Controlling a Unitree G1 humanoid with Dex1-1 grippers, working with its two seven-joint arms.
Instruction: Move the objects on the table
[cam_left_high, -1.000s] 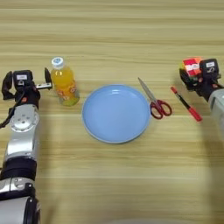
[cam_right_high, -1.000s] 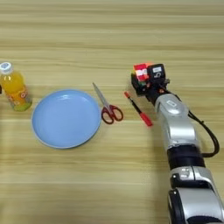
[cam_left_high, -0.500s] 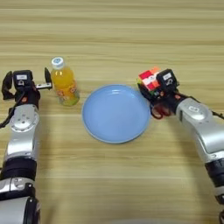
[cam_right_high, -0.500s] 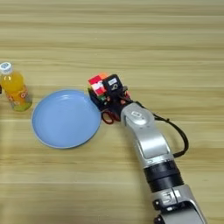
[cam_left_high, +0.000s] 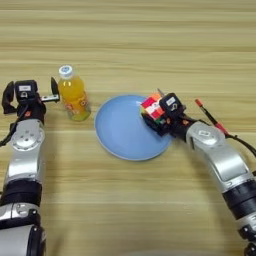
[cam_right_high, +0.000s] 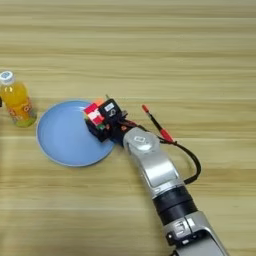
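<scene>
1. Left eye view: right gripper (cam_left_high: 159, 116) has its jaws closed on the multicoloured puzzle cube (cam_left_high: 152, 108), holding it over the right edge of the blue plate (cam_left_high: 120, 135). Whether the cube touches the plate cannot be told.
2. Left gripper (cam_left_high: 31, 95) sits at the left side of the table (cam_left_high: 130, 45), just left of the orange-drink bottle (cam_left_high: 73, 95). One black finger (cam_left_high: 53, 87) stands close beside the bottle and another (cam_left_high: 8, 96) well to its left, so the jaws are spread wide and hold nothing.
3. Bottle stands upright, white cap on, just left of the plate and apart from it. It carries a label, but no writing on it can be read.
4. Thin red pen (cam_left_high: 210, 116) lies slanted right of the plate, behind the right forearm.
5. Scissors: only a thin tip shows above the right gripper; the rest is hidden by the arm.
6. Change against 0.5 s ago: right gripper and cube have moved further left, from the scissors' handle area onto the plate's edge. One second ago they were at the far right of the table. Left gripper, bottle, plate and pen unchanged.
</scene>
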